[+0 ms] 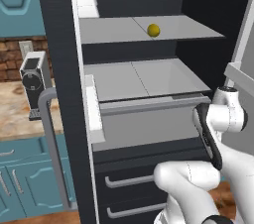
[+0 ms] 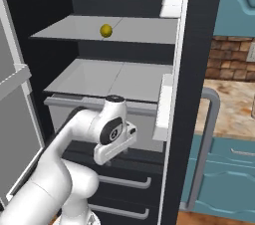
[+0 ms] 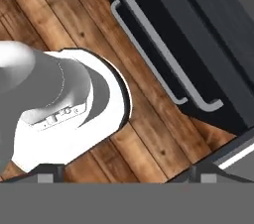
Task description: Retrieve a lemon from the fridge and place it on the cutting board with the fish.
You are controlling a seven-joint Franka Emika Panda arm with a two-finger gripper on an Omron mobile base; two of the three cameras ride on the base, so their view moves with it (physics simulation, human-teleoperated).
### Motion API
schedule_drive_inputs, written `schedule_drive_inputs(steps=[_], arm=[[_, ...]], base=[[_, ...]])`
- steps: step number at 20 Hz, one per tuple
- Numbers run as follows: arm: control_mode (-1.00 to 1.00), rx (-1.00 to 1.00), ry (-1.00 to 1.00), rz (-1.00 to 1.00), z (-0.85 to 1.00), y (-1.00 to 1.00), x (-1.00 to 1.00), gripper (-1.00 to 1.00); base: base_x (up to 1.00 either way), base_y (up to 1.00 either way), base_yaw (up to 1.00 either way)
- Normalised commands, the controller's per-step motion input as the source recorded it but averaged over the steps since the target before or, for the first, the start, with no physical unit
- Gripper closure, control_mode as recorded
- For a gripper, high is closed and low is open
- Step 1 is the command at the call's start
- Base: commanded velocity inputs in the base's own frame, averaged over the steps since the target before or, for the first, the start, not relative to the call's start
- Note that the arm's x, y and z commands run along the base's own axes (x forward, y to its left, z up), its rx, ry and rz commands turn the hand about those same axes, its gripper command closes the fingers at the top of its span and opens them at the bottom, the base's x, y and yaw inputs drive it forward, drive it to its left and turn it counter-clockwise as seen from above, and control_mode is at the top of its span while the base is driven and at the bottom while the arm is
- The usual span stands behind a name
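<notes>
Left base view. Item: small round yellow lemon (image 1: pixel 154 30), resting alone on the upper grey shelf (image 1: pixel 198 28) of the tall black double-door fridge (image 1: pixel 57 69), doors open. Below the lemon you have a second grey shelf, then dark drawers with grey bar handles (image 1: pixel 130 180). Left of the fridge: a marbled beige counter (image 1: pixel 12 114) carrying a grey-and-black appliance (image 1: pixel 33 79), teal cabinets above and below it.

Right base view. Same lemon (image 2: pixel 106 31), same upper shelf, roughly mid-width of the fridge. The white arm folds low in front of the drawers; its gripper (image 2: pixel 110 155) points downward, well below the lemon.

Hand view. The camera looks down at brown wooden floor planks (image 3: pixel 149 114) and the fridge's lower drawer handles (image 3: pixel 163 69). The two dark fingers (image 3: pixel 45 174) stand wide apart, holding nothing.

Relation to note: the lemon lies well above the fingers and deeper inside the fridge. You will likely need to raise the hand and turn it from floor-facing toward the shelf. Being round, the lemon offers no long axis to align with.
</notes>
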Motion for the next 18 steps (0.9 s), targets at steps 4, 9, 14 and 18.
schedule_drive_inputs(steps=[4, 9, 14, 18], arm=[[-1.0, -0.1, -0.02, -0.42, 0.06, 1.0, 0.18, -1.0], [-1.0, -0.03, 0.0, -0.64, 0.16, 0.7, 0.33, -1.0], [-1.0, 0.0, 0.0, -0.73, 0.07, 0.34, 0.28, -1.0], [-1.0, -0.06, 0.01, -0.27, 0.31, 0.29, 0.22, -1.0]], base=[[0.0, 0.0, 0.0], [0.0, 0.0, 0.0], [0.0, 0.0, 0.0], [0.0, 0.0, 0.0]])
